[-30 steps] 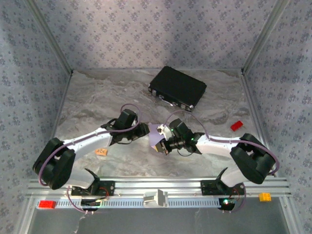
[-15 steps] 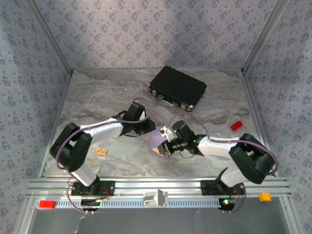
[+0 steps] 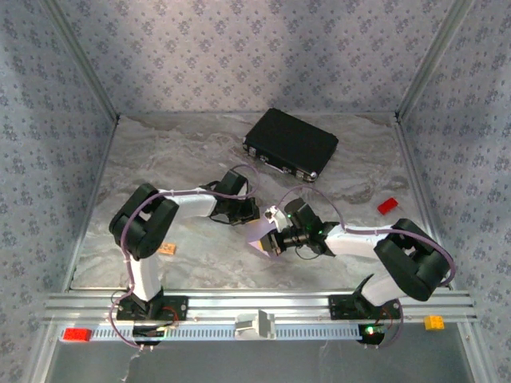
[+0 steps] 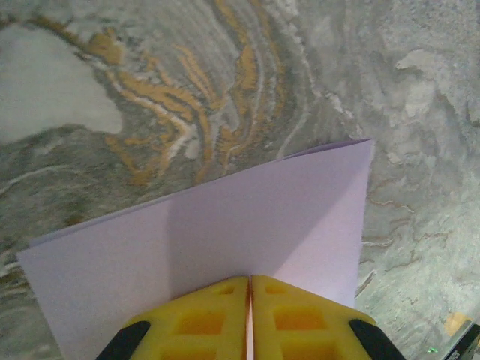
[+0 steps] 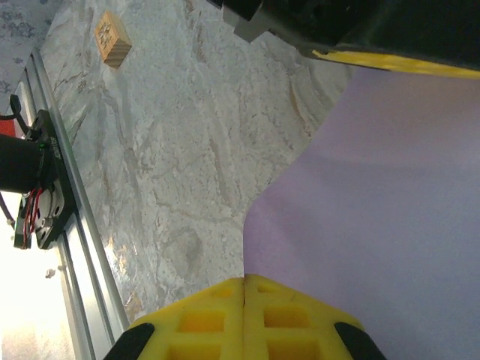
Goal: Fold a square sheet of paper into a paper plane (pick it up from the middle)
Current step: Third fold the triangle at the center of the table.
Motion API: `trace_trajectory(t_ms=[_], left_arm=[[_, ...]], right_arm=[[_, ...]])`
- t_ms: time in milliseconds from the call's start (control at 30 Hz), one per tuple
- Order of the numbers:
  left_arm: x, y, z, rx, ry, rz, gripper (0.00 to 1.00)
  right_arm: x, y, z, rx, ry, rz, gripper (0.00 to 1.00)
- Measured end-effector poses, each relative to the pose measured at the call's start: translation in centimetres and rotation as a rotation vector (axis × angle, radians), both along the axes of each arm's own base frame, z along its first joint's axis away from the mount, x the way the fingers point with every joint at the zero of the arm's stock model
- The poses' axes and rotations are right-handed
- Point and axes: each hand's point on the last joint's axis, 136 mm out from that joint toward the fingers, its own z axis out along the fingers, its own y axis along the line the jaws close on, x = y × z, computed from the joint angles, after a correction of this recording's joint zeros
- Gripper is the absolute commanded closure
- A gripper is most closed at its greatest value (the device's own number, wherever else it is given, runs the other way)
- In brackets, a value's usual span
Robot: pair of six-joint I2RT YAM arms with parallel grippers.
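Right wrist view, nearest first: the right pincer (image 5: pixel 244 296) is clamping, yellow fingers (image 5: pixel 202 319) pressed together, on one edge of the square sheet of paper (image 5: pixel 375 225), which is bowing away above the counter (image 5: pixel 172 150). Beyond it the left pincer (image 5: pixel 390 64) is biting the sheet well inside its edge, and a tan block (image 5: pixel 112 37) is lying well apart, near the rail (image 5: pixel 71 195). Left wrist view: that pincer's fingers are likewise meeting on the lilac sheet, whose upper margin is showing a second layer just behind the first, so the paper is probably being held doubled. Top view: the sheet is being held between the two pincers at mid-counter, apparently lifted off the marble only at the right one, and a black case (image 3: pixel 291 144) is sitting further back. Judged step: bringing edge to edge for a fold. Doing it well is calling for both grips firm, the arms closing the gap evenly and the corners matching before any crease is pressed, since thin paper pulled taut is liable to skew or tear
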Motion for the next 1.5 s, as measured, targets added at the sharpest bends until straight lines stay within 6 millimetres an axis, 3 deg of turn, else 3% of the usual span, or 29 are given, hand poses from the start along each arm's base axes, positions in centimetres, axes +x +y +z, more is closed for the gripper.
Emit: trace_trajectory(t_ms=[600, 1500], left_arm=[[0.3, -0.8, 0.0, -0.013, -0.005, -0.04, 0.92], [0.3, -0.8, 0.0, -0.012, -0.005, -0.04, 0.92]], right_arm=[[3.6, -2.9, -1.8, -0.135, -0.059, -0.197, 0.97], [3.5, -3.8, -2.7, -0.167, -0.038, -0.23, 0.97]])
